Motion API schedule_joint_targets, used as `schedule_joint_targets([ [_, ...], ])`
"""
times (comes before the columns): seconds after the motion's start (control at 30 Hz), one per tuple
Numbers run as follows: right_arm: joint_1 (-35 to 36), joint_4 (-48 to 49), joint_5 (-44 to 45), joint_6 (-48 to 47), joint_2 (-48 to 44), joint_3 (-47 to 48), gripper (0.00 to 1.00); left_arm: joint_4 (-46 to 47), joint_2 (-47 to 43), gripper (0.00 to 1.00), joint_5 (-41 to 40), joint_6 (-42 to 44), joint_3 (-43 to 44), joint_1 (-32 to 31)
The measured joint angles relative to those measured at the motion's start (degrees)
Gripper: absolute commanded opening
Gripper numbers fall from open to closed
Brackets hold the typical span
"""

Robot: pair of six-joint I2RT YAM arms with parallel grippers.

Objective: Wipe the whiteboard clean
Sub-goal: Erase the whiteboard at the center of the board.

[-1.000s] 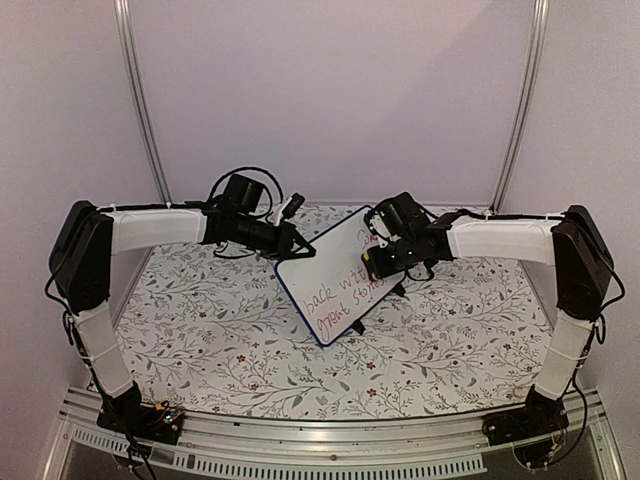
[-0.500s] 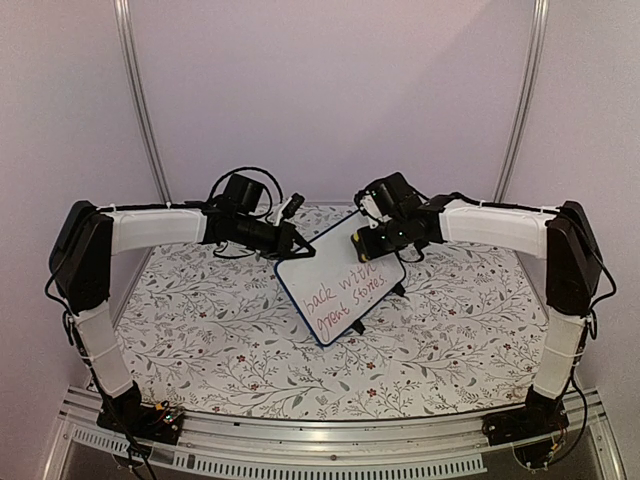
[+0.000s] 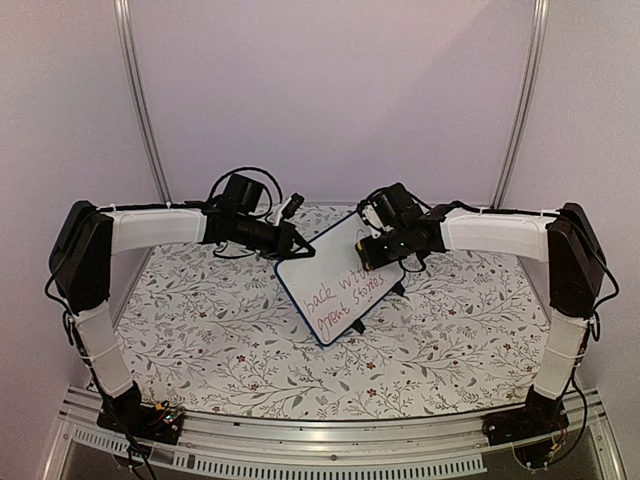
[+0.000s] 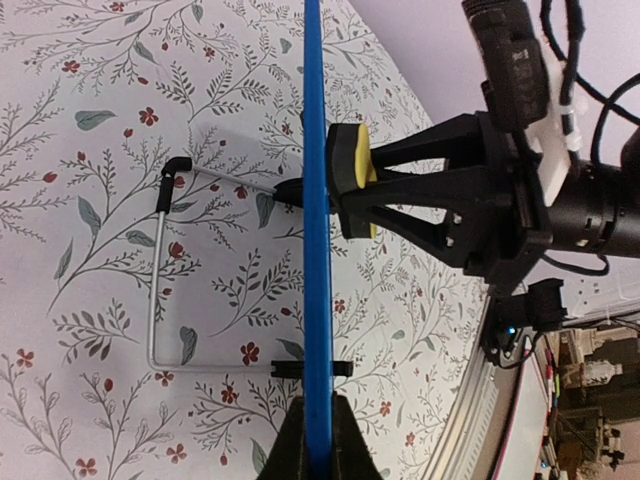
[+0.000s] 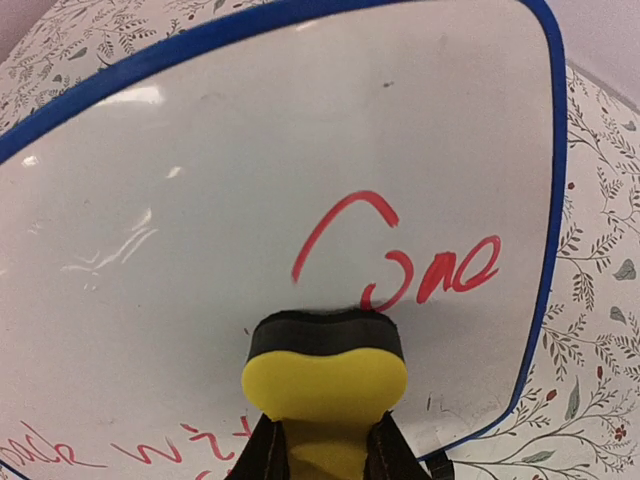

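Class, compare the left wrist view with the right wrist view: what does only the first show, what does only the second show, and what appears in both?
Only the left wrist view: the whiteboard seen edge-on, its wire stand behind it, and the left gripper clamped on its edge. Only the right wrist view: the board's face with red writing. Both: the yellow eraser held in the right gripper against the board, and the flowered cloth.

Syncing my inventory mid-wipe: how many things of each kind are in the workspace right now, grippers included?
whiteboard: 1
yellow eraser: 1
grippers: 2 (left gripper clamped on the whiteboard's edge, right gripper holding the yellow eraser)
Total: 4
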Motion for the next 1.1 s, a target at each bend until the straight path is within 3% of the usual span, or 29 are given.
schedule_joint_targets([
  [0.6,2.14,-2.34,6.19,-0.76,-1.22,-3.76,0.17,0.04,0.0,0.0,0.11,0.22,0.0,0.0],
  [1.1,1.27,-5.2,7.08,-2.29,2.64,7.87,0.18,0.0,0.0,0.0,0.04,0.37,0.09,0.0],
])
